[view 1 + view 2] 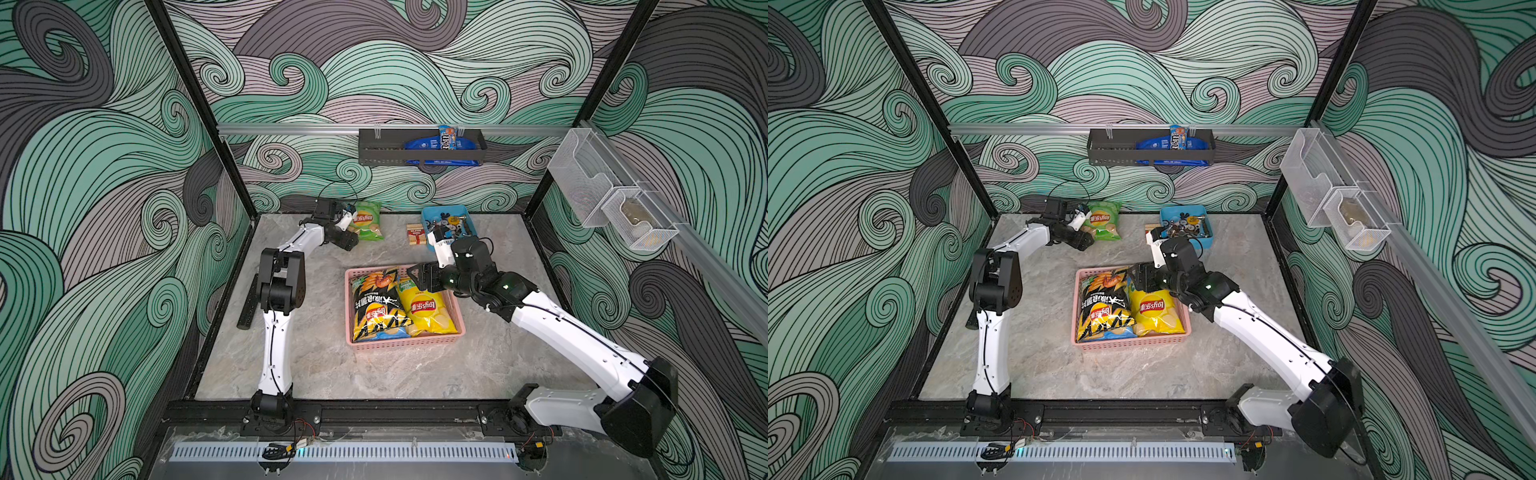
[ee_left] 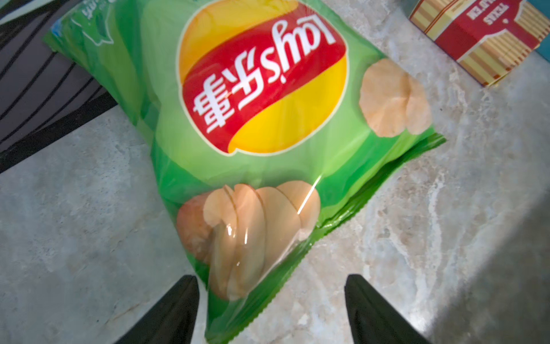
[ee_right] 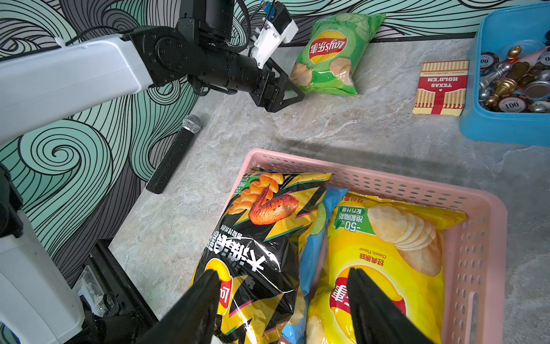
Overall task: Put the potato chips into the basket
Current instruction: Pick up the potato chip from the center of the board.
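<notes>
Has black bag (image 1: 374, 303), blue bag (image 3: 311, 256), yellow bag (image 1: 428, 309) in basket (image 1: 405, 341); lacks green bag (image 1: 368, 226). Grips nothing: left gripper (image 2: 270, 277), right gripper (image 3: 282, 270) both spread wide.

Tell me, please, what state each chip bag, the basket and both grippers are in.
green bag, lying on the table, outside the basket.
black bag, in the basket.
yellow bag, in the basket.
blue bag, in the basket, mostly covered.
basket, holding three bags.
left gripper, open at the green bag.
right gripper, open over the basket, empty.
</notes>
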Robot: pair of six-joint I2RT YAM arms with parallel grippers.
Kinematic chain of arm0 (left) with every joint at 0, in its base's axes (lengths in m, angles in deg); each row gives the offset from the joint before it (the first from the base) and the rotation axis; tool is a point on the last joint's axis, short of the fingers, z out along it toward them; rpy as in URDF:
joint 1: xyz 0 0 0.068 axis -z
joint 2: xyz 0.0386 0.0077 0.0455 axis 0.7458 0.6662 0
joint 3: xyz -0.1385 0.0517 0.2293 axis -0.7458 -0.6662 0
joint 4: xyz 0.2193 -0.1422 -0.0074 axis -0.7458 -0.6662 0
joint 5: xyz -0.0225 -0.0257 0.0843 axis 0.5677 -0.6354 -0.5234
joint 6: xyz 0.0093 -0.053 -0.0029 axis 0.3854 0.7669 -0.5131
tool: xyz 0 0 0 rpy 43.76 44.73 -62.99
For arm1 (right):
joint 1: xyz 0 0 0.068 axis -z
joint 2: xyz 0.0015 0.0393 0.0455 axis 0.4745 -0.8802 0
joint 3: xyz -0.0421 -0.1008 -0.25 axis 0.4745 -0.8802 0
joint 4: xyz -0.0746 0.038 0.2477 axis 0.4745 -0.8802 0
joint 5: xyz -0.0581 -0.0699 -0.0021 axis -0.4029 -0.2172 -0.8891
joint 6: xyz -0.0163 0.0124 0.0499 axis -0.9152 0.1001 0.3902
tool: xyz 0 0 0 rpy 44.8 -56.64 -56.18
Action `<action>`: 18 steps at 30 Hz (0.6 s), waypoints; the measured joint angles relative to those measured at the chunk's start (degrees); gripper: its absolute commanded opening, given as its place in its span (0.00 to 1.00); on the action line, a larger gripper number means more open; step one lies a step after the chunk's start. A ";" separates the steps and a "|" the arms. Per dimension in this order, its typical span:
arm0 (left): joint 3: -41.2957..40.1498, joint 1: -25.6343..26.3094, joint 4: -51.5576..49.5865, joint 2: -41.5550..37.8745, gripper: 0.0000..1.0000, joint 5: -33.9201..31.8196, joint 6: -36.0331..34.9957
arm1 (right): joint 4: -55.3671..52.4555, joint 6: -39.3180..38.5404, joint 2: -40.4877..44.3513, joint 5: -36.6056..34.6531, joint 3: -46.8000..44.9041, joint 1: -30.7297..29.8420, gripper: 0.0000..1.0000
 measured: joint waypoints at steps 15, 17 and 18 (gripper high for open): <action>7.56 0.00 -1.68 5.35 0.39 0.74 -2.80 | -0.02 0.00 0.00 1.01 -0.33 0.28 0.71; 7.56 -0.02 -2.10 5.55 0.18 0.96 -2.93 | 0.02 0.00 0.00 1.01 -0.33 0.39 0.70; 7.56 -0.02 -2.25 5.60 0.08 1.18 -3.08 | 0.02 0.00 0.00 1.01 -0.33 0.44 0.70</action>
